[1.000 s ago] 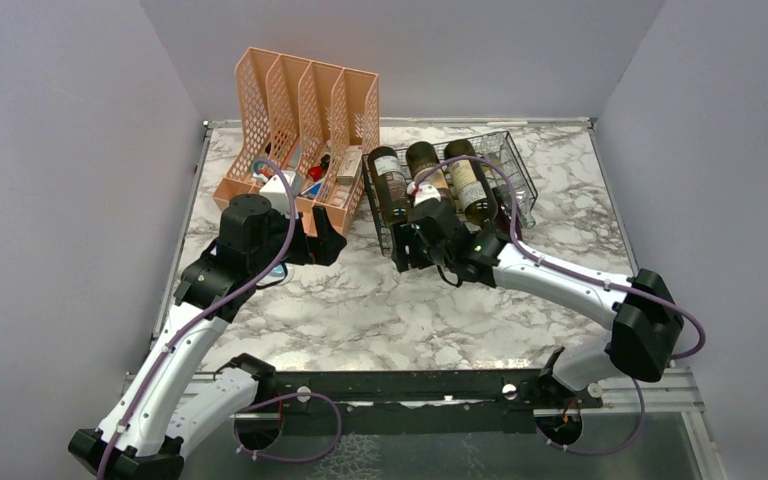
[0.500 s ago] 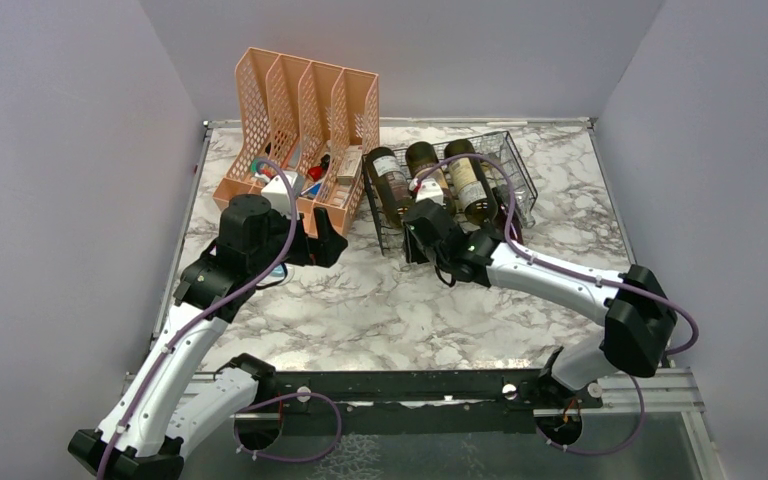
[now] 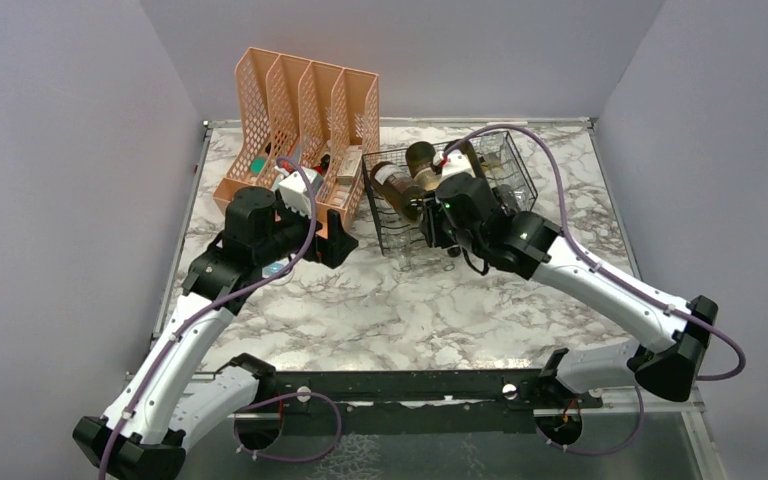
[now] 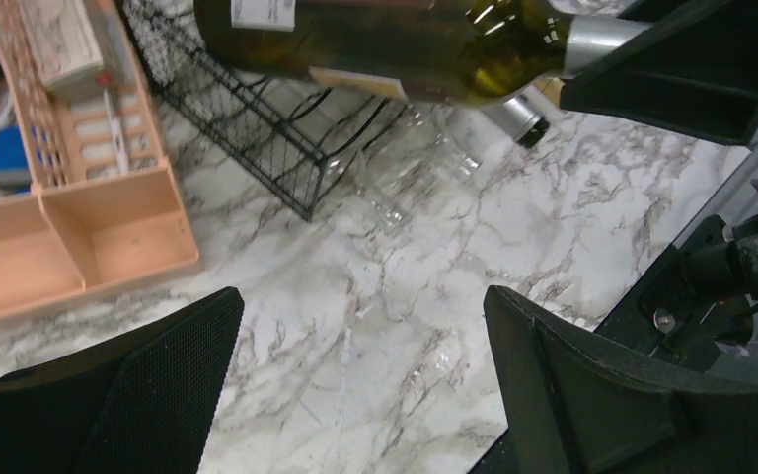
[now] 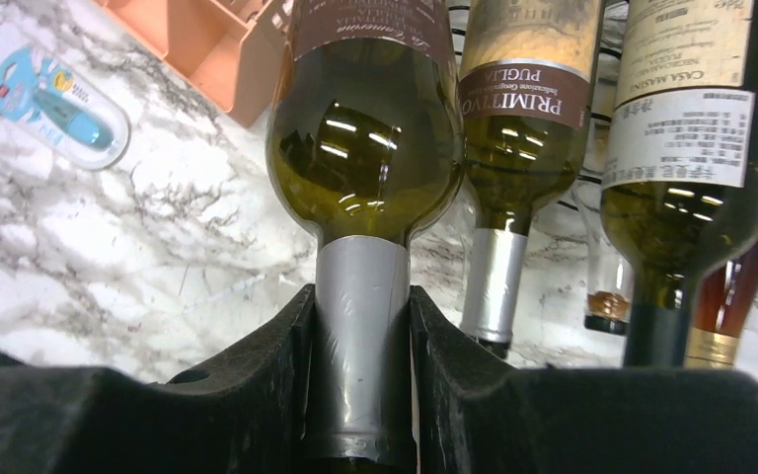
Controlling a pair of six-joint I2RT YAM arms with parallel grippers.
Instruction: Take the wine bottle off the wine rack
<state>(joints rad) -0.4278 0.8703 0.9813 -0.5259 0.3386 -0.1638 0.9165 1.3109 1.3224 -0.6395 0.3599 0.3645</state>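
Observation:
The wine rack (image 3: 522, 178) is a low black wire tray at the back of the table. My right gripper (image 3: 438, 218) is shut on the silver-foil neck of the leftmost wine bottle (image 3: 397, 188) and holds its neck end raised above the rack's front. In the right wrist view the neck (image 5: 360, 326) sits between my right gripper's (image 5: 360, 395) jaws, with two more bottles (image 5: 523, 118) beside it. My left gripper (image 3: 332, 246) is open and empty over the marble, left of the rack. The left wrist view shows the bottle (image 4: 385, 39) above the rack's corner (image 4: 257, 128).
A peach file organiser (image 3: 300, 120) with small items stands just left of the rack. A blue blister pack (image 5: 59, 104) lies on the marble near it. Grey walls close in the table on three sides.
My right gripper has moved up and towards the rack, tilting the leftmost bottle's neck end upward. My left arm has shifted slightly forward and right.

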